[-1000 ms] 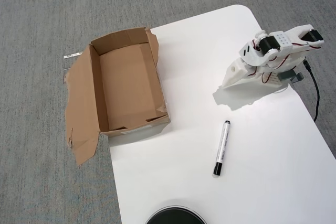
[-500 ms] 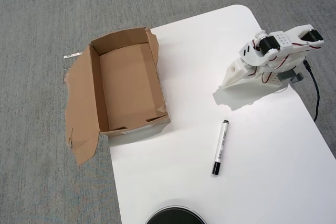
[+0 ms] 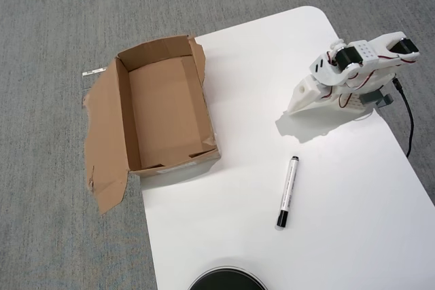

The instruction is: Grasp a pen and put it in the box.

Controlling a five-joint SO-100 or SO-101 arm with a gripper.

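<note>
While the box (image 3: 163, 110) sits empty, the pen (image 3: 287, 191) lies on the table (image 3: 272, 59).

In the overhead view, the pen (image 3: 287, 192) lies on the table (image 3: 340, 236), right of the box (image 3: 163, 110).

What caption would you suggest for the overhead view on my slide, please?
Folded arm beside a pen lying on the white table, empty cardboard box at its edge.
</note>
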